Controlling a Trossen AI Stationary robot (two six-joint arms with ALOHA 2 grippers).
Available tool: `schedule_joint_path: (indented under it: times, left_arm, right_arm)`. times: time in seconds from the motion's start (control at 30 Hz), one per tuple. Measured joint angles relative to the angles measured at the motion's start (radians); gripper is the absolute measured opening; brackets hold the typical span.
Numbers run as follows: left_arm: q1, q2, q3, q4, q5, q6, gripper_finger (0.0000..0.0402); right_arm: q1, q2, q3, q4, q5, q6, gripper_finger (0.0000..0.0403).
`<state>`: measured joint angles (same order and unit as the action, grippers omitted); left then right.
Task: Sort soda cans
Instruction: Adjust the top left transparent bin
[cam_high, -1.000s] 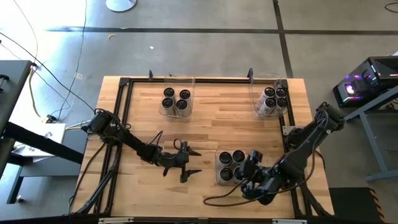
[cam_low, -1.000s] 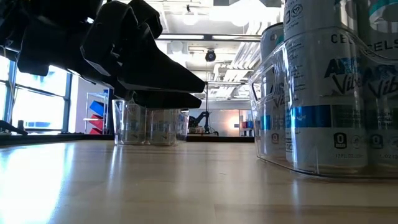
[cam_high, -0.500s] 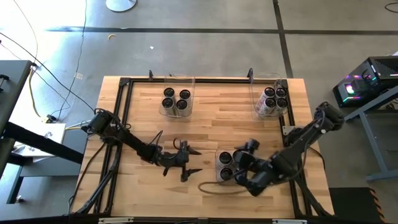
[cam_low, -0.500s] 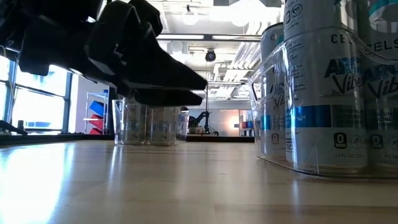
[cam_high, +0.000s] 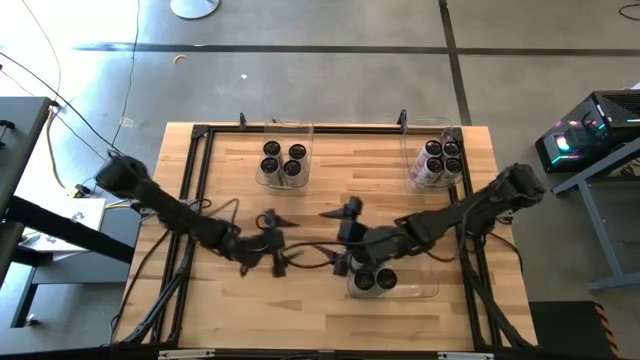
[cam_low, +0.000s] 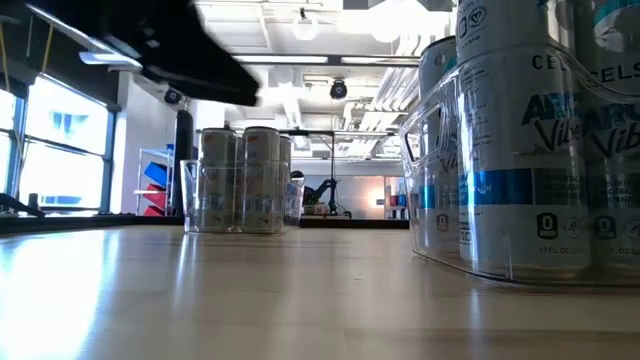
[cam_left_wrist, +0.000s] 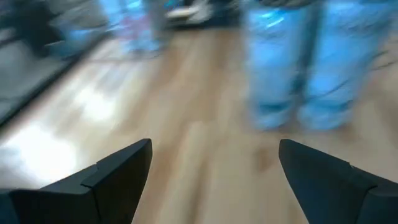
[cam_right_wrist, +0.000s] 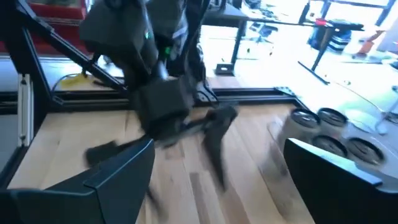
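Pincers come first: the left gripper (cam_high: 277, 236) sits in the middle of the high view, a little left of center, with its two fingers spread wide and nothing between them. The right gripper (cam_high: 338, 238) is just to its right, near the center of the frame, and its fingers are wide apart too, with nothing held. The two grippers are close to each other but do not touch. Just below the right gripper, a clear bin (cam_high: 393, 279) in the lower middle of the frame holds soda cans (cam_high: 372, 279) standing up. A second clear bin (cam_high: 284, 160) in the upper middle holds four more cans (cam_high: 283, 161). A third clear bin (cam_high: 437, 157) in the upper right holds another bunch of cans (cam_high: 439, 159). In the low view the near cans (cam_low: 545, 150) fill the right side of the frame, and you can read part of "CELS" near the top and "Vibe" in blue letters lower down. Far cans (cam_low: 243, 180) stand in a clear bin in the left middle of that frame. The table (cam_high: 340, 190) is made of pale wood strips with a black metal frame around it. The floor around it is gray, and cables lie on it at the left. Behind the table, the low view shows a big bright room with windows at the left and lights on the ceiling.
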<state>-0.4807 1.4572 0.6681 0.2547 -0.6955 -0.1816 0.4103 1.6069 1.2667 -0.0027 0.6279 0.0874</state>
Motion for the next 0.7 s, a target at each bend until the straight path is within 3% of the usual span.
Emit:
schedule_joint_path:
  times: [0.07,0.23,0.43,0.57,0.7]
  left_arm:
    - [-0.001,-0.093,0.000,-0.202,-0.028,-0.044,0.0344]
    - [0.121,-0.272,0.000,-0.544,0.040,-0.108,0.0344]
    - [0.301,-0.304,0.000,-0.561,0.210,0.178,0.0318]
    - [0.405,-0.267,-0.001,-0.542,0.223,0.317,0.0279]
    - [0.494,-0.221,-0.001,-0.536,0.227,0.349,0.0245]
  right_arm:
    - [-0.017,0.037,0.000,0.052,-0.055,-0.009,0.0353]
    - [-0.031,0.130,0.000,0.174,-0.171,-0.046,0.0353]
    - [0.004,0.149,-0.001,0.225,-0.166,-0.049,0.0353]
    - [0.053,0.127,-0.001,0.226,-0.148,-0.096,0.0353]
    - [0.093,0.118,0.000,0.229,-0.077,-0.154,0.0353]
